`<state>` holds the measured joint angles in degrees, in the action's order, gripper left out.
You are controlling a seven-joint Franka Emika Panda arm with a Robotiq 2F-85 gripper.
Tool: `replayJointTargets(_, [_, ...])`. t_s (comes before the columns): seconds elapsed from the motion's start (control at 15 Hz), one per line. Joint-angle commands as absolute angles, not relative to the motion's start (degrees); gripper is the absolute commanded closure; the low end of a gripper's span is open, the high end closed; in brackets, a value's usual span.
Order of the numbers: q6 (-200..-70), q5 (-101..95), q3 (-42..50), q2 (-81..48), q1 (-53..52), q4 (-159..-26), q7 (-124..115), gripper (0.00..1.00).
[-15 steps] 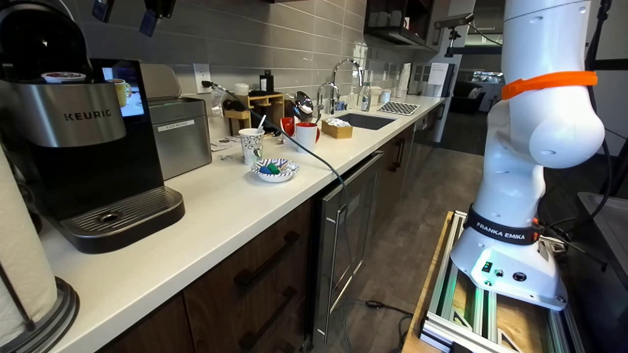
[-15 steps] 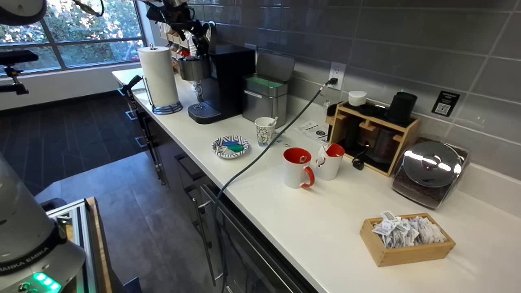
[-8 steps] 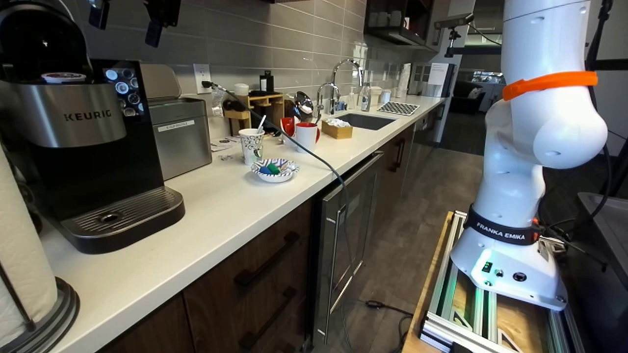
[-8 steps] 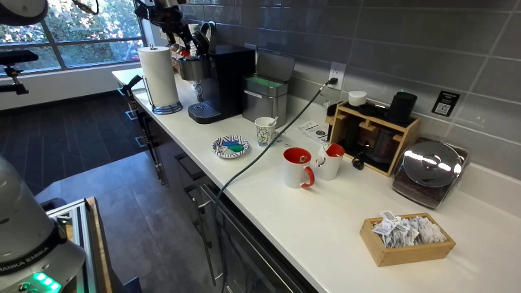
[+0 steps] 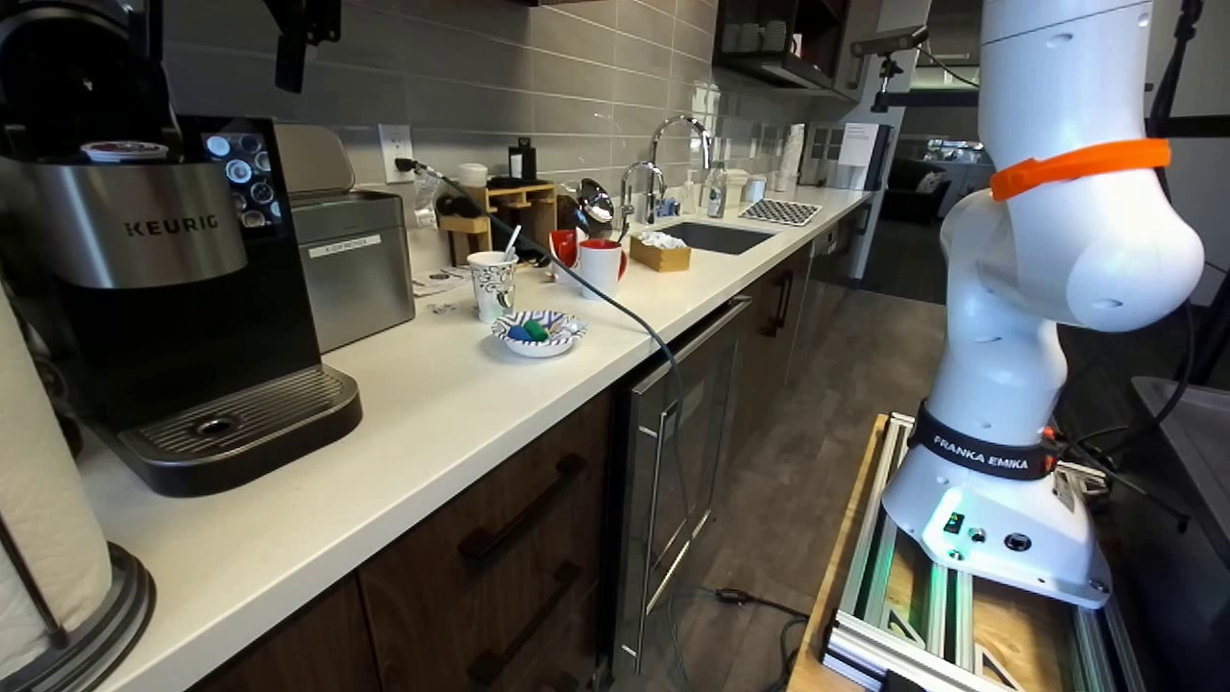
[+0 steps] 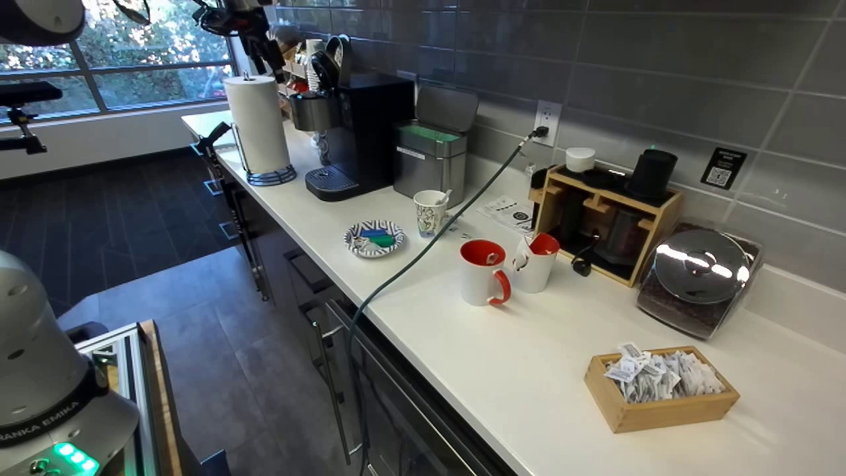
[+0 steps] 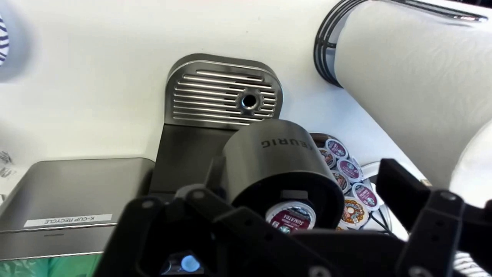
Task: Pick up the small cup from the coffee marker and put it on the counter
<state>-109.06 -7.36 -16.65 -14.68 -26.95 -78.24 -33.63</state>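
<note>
The small cup is a coffee pod (image 7: 291, 216) with a purple and white lid marked SUMATRA. It sits in the raised-lid holder of the Keurig coffee maker (image 7: 273, 154). In an exterior view the pod (image 5: 125, 151) shows at the top of the coffee maker (image 5: 183, 226). My gripper (image 7: 307, 179) is open and empty, above the machine's head. Its fingers lie to either side of the head in the wrist view, and one finger linkage partly covers the pod. The gripper also shows in both exterior views (image 5: 221, 43) (image 6: 264, 56). The white counter (image 5: 432, 394) lies below.
A paper towel roll (image 6: 258, 125) stands beside the coffee maker. A steel recycle bin (image 5: 351, 269) is on its other side. Several loose pods (image 7: 353, 211) lie beside the machine. A bowl (image 5: 538, 348), a paper cup (image 5: 493, 288) and a hanging cable (image 6: 423, 254) are farther along.
The gripper has moved left in both exterior views and turned somewhat, staying open. The coffee maker's screen has changed from a mug picture to pod pictures. The pod has not moved.
</note>
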Motion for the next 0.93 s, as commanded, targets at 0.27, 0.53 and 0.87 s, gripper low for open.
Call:
replayJointTargets(0.27, [-101.1, -9.2, -14.5, -20.4, -27.2, -69.5, -32.2, 0.0])
replayJointTargets(0.53, [-95.8, -10.9, -12.9, -25.2, -28.4, -61.9, -28.1, 0.0])
replayJointTargets(0.87, [-95.0, -14.8, -11.7, -30.0, -31.3, -53.7, -22.7, 0.0])
